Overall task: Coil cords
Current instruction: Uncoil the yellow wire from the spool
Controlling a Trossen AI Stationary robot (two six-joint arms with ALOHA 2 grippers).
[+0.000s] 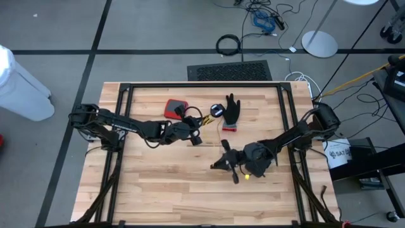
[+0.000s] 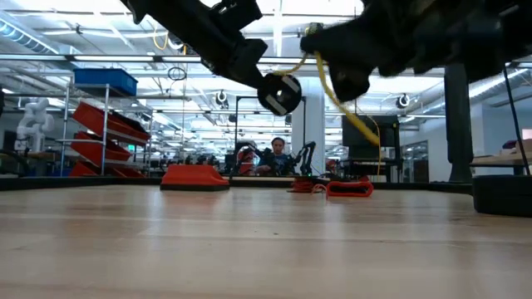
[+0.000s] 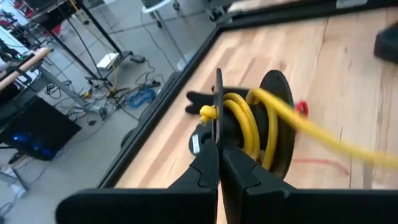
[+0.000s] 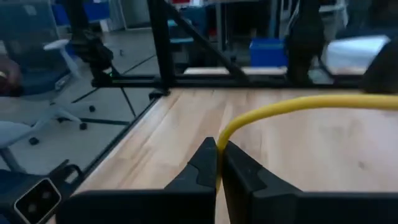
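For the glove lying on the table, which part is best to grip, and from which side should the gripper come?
Probably the cuff: the black glove lies flat, fingers pointing to the far edge, its red cuff end facing the right gripper. Come from above at that near end; the cuff looks compact, while the spread fingers would flop.

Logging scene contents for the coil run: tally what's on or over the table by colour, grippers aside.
Yellow: 1, the yellow cord, wound on its reel, pinched by the left gripper and the right gripper
Red: 2, the red case and the red-orange cord
Black: 3, the yellow cord's black reel, the black glove and the round black disc beside the glove
Total: 6
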